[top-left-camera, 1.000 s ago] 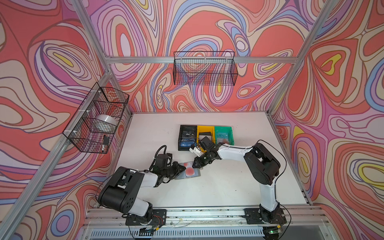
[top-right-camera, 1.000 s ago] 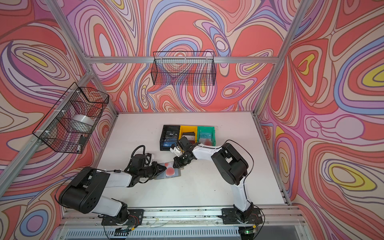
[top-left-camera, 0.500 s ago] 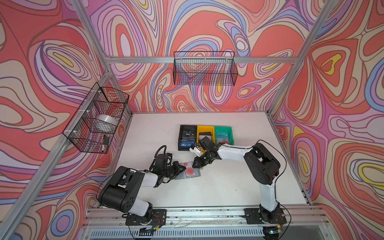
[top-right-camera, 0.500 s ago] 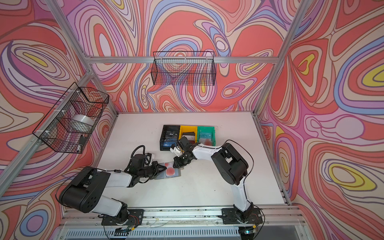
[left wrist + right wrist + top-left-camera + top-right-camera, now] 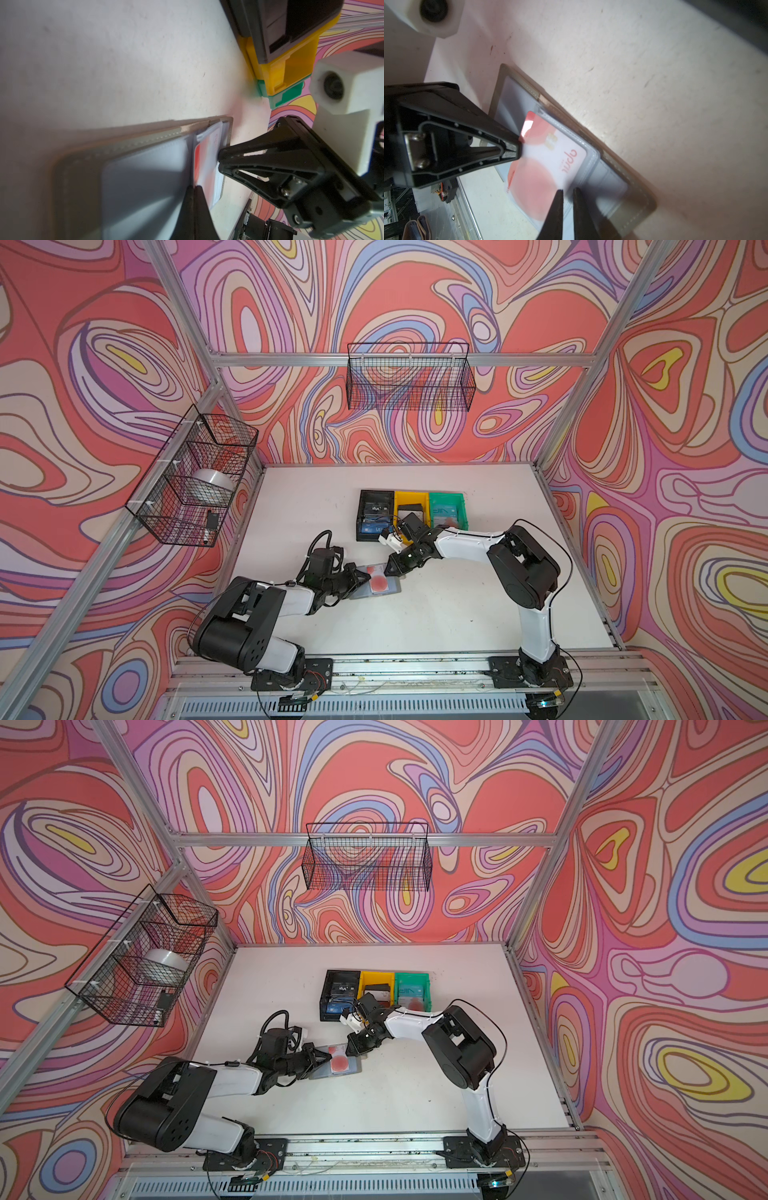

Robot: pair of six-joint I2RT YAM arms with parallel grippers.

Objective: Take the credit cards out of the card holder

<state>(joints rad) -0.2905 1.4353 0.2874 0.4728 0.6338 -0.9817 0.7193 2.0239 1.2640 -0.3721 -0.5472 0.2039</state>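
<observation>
Top views both show one white table, two arms and three bins in a row: black bin, yellow bin, green bin. The cards inside them are too small to count. One card holder lies open near mid-table, long axis left to right. One pale card with two red circles juts from its clear sleeve, long axis far to near. Left gripper has its jaws together at the card's left edge. Right gripper has its jaws a sliver apart over the card's edge, grip unclear.

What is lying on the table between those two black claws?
A pale card with red circles, lying in the open grey card holder. Both top views show it.
</observation>
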